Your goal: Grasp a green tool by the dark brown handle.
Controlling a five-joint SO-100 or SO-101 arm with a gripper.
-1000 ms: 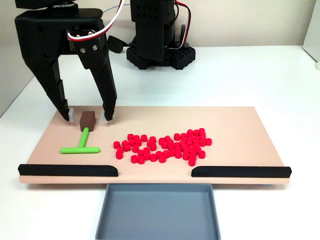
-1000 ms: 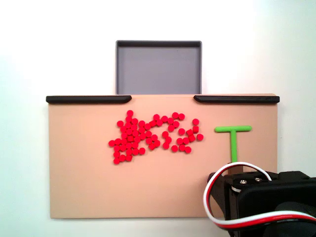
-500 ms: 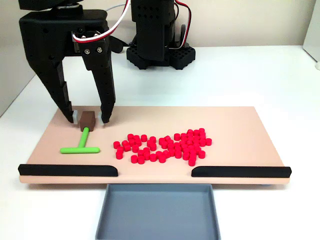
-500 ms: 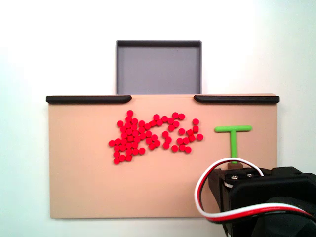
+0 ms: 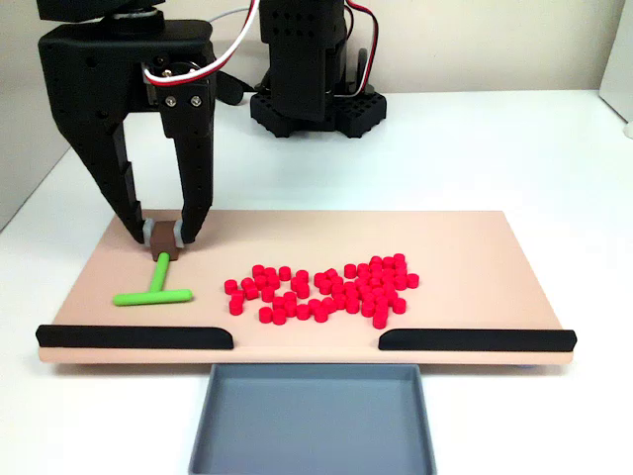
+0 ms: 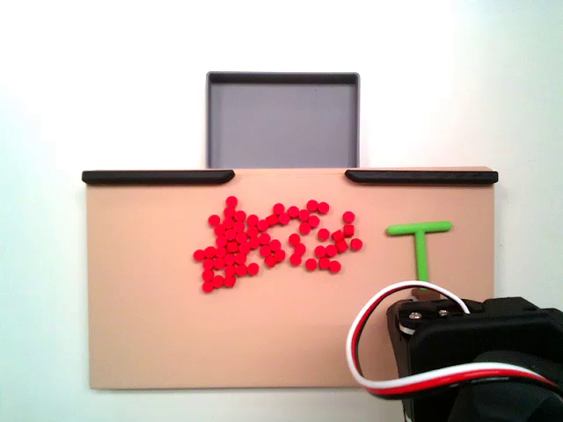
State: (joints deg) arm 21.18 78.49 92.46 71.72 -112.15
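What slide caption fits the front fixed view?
Gripper shut on the brown handle of the green tool, red cylinders beside it.

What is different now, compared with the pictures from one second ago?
The hand has closed its two fingers on the brown handle; a second ago they stood open on either side of it. The green tool has turned slightly, and its crossbar is now a little tilted. The red pieces, black bars, board and grey tray stayed as they were.

A robotics test bench, by the look of it: a bare white tabletop (image 5: 514, 148) carries a tan work board (image 5: 465, 237) edged with black bars (image 5: 475, 339), a grey tray (image 5: 312, 421), and a black robot arm's bolted base (image 5: 315, 109).
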